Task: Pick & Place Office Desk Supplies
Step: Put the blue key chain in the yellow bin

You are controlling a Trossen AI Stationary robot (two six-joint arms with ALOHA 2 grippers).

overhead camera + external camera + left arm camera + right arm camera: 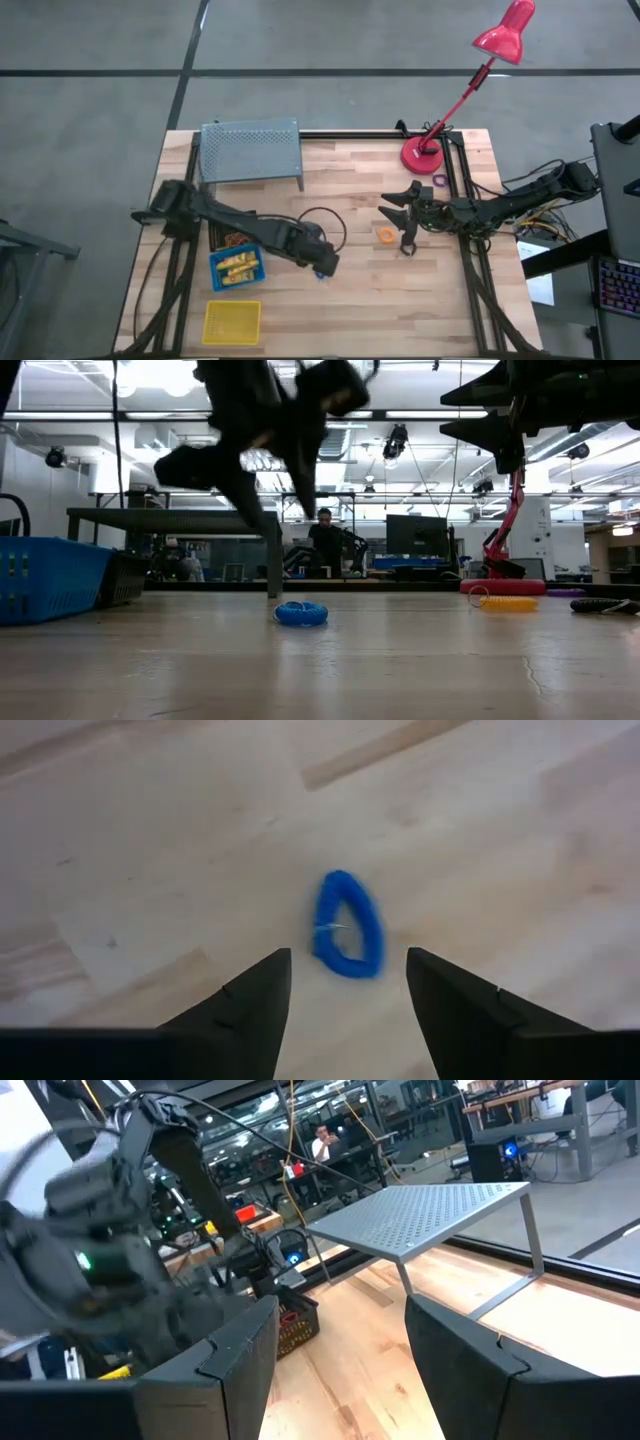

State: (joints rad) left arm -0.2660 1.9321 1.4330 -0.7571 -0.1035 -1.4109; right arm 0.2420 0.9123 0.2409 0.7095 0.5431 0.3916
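Left gripper [325, 266] sits at lower centre of the high view, above the wooden table [380, 300]. In the left wrist view its 2 fingers [245, 1010] stand wide apart and empty, with the blue ring [348, 925] lying on the wood just ahead of the gap, touching neither finger. In the high view this ring is almost wholly hidden under the gripper. The low view shows it flat on the table at centre, with the gripper raised clear above it.

Right gripper [405, 218] is at centre right of the high view, fingers spread wide, holding nothing. The orange ring [386, 235] lies just beside it on its left. A purple ring [440, 181] lies near the base of the pink lamp [470, 85], upper right.

At lower left, the blue bin [236, 267] holds yellow tubes; individual count cannot be made out. The black bin [232, 241] above it is largely covered by the left arm; contents unclear. The yellow bin [232, 321] sits below. A perforated grey shelf [250, 150] stands at upper left. A thin dark loop [322, 225] lies at centre, partly hidden by the arm; whether cable or band, cannot tell.
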